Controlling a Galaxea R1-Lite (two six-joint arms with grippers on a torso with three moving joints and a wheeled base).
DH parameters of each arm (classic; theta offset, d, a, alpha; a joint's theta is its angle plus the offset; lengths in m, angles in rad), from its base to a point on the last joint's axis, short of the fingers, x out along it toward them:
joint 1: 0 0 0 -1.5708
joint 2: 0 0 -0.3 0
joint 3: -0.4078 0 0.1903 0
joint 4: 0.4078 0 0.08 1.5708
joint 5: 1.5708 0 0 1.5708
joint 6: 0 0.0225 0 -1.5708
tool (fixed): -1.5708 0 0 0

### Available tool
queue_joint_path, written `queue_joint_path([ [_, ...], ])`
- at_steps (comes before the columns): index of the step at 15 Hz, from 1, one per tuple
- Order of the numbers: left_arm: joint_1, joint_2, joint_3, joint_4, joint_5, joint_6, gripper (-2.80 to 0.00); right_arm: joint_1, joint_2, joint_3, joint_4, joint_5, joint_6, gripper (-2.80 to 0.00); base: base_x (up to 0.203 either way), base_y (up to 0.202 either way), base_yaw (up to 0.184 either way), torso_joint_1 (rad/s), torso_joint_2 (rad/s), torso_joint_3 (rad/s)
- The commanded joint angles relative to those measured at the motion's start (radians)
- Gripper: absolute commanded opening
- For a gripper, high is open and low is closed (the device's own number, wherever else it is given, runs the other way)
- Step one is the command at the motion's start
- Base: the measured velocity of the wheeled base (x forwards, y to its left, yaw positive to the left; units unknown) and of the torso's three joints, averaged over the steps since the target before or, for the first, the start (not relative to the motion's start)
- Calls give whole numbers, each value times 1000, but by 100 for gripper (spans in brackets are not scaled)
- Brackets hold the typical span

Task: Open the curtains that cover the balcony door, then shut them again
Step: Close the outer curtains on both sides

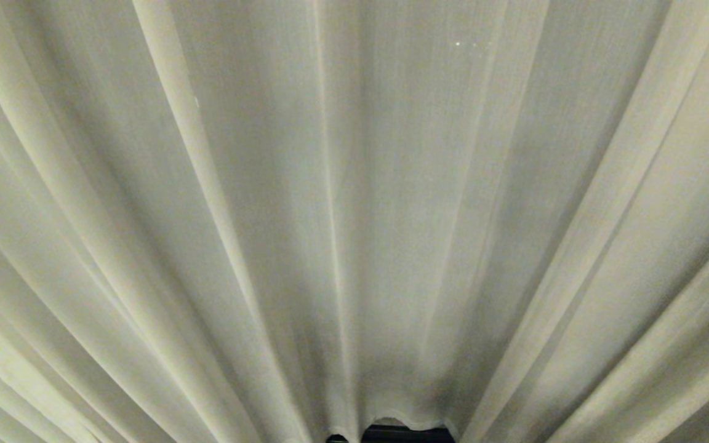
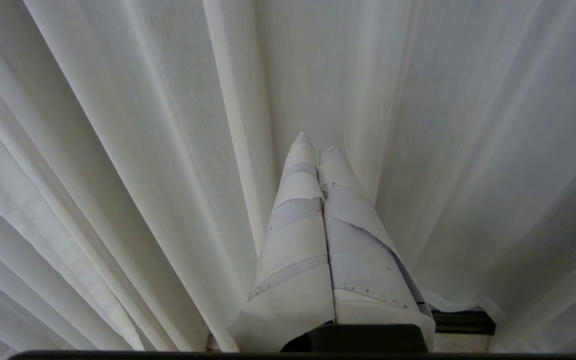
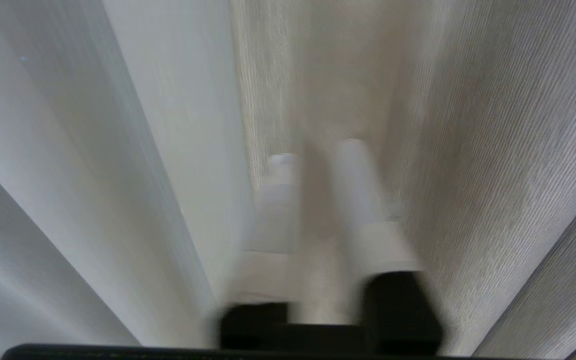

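Where pleated, grainy cream curtains (image 1: 354, 215)

Count, head view: one continuous run of cream-white pleated sheer curtain fabric (image 1: 354, 203); about six raised vertical folds can be made out, an exact number cannot be told. One short dark strip (image 1: 407, 434) shows under the hem, near centre.

Left wrist view: one gripper wrapped in white tape (image 2: 318, 142), two fingers, pressed together.

Right wrist view: one white-wrapped gripper (image 3: 315, 150), two fingers, a gap between them. Two fabric kinds: one smooth sheer layer (image 3: 118, 150), one thick grainy ribbed panel (image 3: 468, 150).
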Motion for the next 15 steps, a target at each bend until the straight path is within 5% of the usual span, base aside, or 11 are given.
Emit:
queue_joint_path([
  [1,0,0,0,-1,0,1,-280,-17,3,-11,-2,0,0,0,0,0,0,0,0,0],
  [8,0,0,0,-1,0,0,-280,-62,-38,-10,-35,2,-2,0,0,0,0,0,0,0],
  [15,0,0,0,-1,0,0,-280,-62,-51,-8,-266,-1,-2,0,0,0,0,0,0,0],
])
